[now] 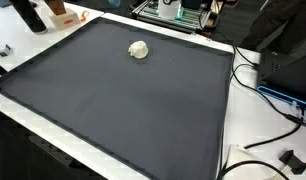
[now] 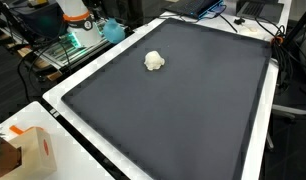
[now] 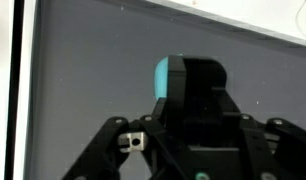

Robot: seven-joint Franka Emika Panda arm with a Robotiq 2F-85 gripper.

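A small white crumpled lump lies alone on a large dark grey mat, toward the mat's far end in both exterior views. In the wrist view my gripper rises from the bottom edge as a black body holding a teal object that shows on its left side. Its fingers stand half open. Beneath it is only bare mat; the lump is out of the wrist view. The arm itself is hard to make out in the exterior views.
The mat sits on a white table whose rim frames it. An orange and white box stands at one corner. Cables and a black part lie beside the mat. A metal rack stands beyond its far edge.
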